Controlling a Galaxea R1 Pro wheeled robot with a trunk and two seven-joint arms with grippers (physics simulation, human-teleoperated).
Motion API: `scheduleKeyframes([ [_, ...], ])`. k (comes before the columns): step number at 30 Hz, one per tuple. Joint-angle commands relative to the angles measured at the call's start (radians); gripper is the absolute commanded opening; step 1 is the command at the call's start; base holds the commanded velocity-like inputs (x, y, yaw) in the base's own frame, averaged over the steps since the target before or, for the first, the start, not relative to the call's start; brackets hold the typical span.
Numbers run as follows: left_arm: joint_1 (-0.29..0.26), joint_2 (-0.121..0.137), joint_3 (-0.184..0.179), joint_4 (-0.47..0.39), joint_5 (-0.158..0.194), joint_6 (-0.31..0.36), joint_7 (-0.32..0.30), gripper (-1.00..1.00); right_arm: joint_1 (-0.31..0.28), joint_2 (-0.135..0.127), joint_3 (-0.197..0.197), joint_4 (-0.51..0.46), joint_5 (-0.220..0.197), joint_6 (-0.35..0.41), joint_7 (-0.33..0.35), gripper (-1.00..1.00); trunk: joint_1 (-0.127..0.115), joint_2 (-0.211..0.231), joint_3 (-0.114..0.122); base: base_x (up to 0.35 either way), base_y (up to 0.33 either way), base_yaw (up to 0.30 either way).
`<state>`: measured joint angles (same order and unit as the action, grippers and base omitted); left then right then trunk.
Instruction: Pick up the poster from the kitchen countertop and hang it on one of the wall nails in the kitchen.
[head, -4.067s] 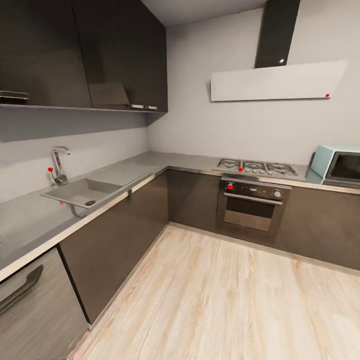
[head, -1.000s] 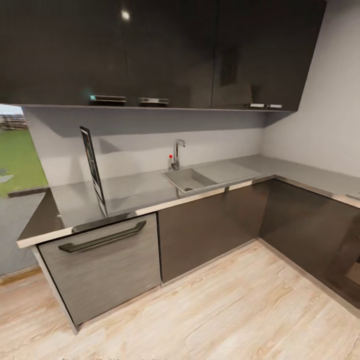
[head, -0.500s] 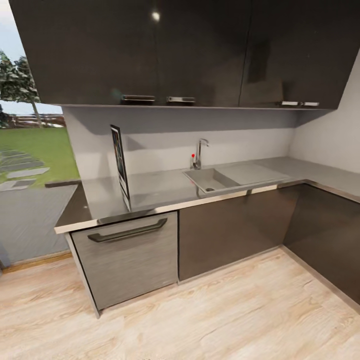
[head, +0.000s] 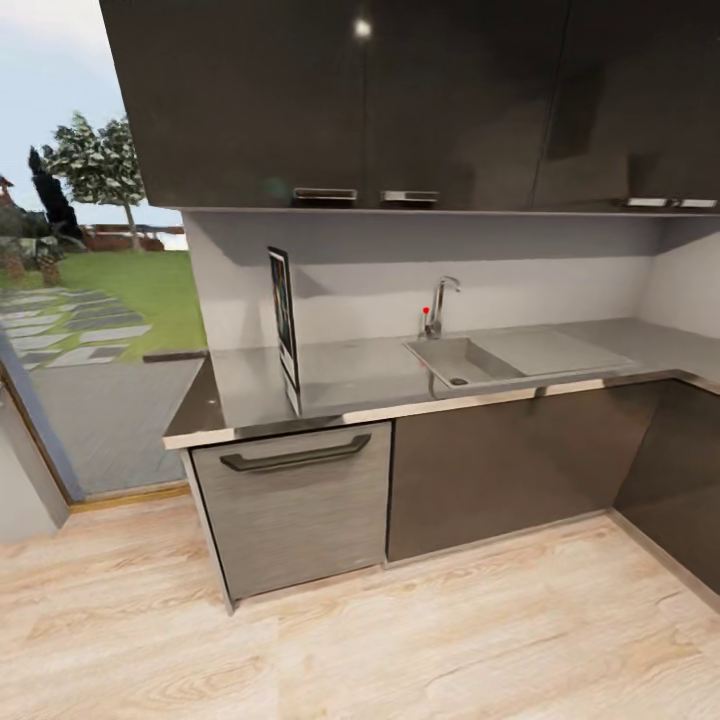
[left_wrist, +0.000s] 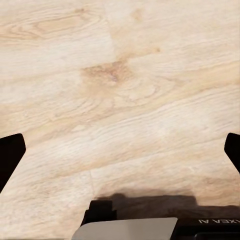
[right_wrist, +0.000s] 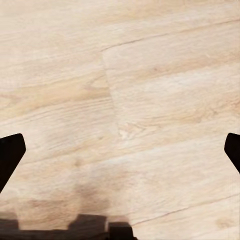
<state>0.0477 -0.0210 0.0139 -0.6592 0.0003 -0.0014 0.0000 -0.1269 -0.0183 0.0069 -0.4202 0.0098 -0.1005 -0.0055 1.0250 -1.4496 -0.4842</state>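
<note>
The poster (head: 285, 318) stands upright and nearly edge-on on the kitchen countertop (head: 370, 375), near its left end, a black-framed sheet with a colourful face turned right. Further right the worktop holds the moulded sink (head: 462, 360) and chrome tap (head: 440, 300). The wall nails are out of view. My left gripper (left_wrist: 120, 155) is open over the wooden floor, its dark fingertips (left_wrist: 10, 155) far apart with nothing between them. My right gripper (right_wrist: 120, 155) is open in the same way above floorboards.
Dark wall cabinets (head: 400, 100) hang over the worktop. A grey drawer front with a dark handle (head: 295, 458) sits under the poster. An opening onto a garden (head: 90, 290) lies left of the counter. Light wooden floor (head: 400, 640) stretches in front.
The head view has swung left, so counter, poster and sink sit further right in the picture and the garden opening has come in. Nothing on the counter has moved.
</note>
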Motion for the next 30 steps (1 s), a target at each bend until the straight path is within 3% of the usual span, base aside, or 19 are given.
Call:
scheduleKeyframes([
  [1,0.0,0.0,0.001,-0.001,0.0,0.0,0.0,1.0,0.0,-0.001,0.0,0.001,0.001,-0.003,0.0,1.0,0.0,0.0,-0.001,0.0,0.0,0.073],
  [13,0.001,-0.003,-0.006,-0.022,0.004,0.0,0.0,1.0,0.0,-0.01,-0.008,-0.002,-0.002,-0.006,0.0,1.0,0.0,0.0,-0.001,0.06,-0.047,0.011],
  [16,0.0,-0.006,-0.008,-0.216,0.003,0.004,-0.001,1.0,0.0,-0.011,-0.009,0.002,-0.002,-0.115,-0.002,1.0,0.0,0.0,-0.001,0.004,-0.003,0.0],
  [21,0.0,-0.015,-0.01,-0.472,0.004,0.03,-0.003,1.0,0.002,-0.012,-0.009,0.005,-0.003,-0.158,-0.001,1.0,0.0,0.0,-0.001,0.001,-0.001,0.0],
  [23,0.001,-0.052,-0.015,-0.643,0.003,0.128,-0.003,1.0,0.004,-0.014,-0.009,0.003,-0.004,-0.171,-0.001,1.0,0.0,0.0,-0.001,0.0,0.0,0.0],
  [26,0.001,-0.094,-0.019,-0.776,0.002,0.231,-0.001,1.0,0.005,-0.026,-0.01,0.001,-0.006,-0.219,-0.002,1.0,0.0,0.0,-0.001,0.0,0.0,0.0],
  [28,0.0,-0.133,-0.021,-0.842,0.002,0.285,0.007,1.0,0.008,-0.034,-0.011,-0.001,-0.007,-0.3,-0.002,1.0,0.0,0.0,-0.001,0.0,0.0,0.0],
  [29,-0.076,-0.154,-0.026,-0.879,0.002,0.337,0.066,1.0,0.036,-0.039,-0.011,-0.025,-0.01,-0.403,-0.003,1.0,0.0,0.0,-0.001,0.0,0.0,0.0],
  [30,-0.122,-0.154,-0.028,-0.882,0.002,0.368,0.086,1.0,0.051,-0.039,-0.011,-0.043,-0.01,-0.429,-0.004,1.0,0.0,0.0,-0.001,0.0,0.0,0.0],
])
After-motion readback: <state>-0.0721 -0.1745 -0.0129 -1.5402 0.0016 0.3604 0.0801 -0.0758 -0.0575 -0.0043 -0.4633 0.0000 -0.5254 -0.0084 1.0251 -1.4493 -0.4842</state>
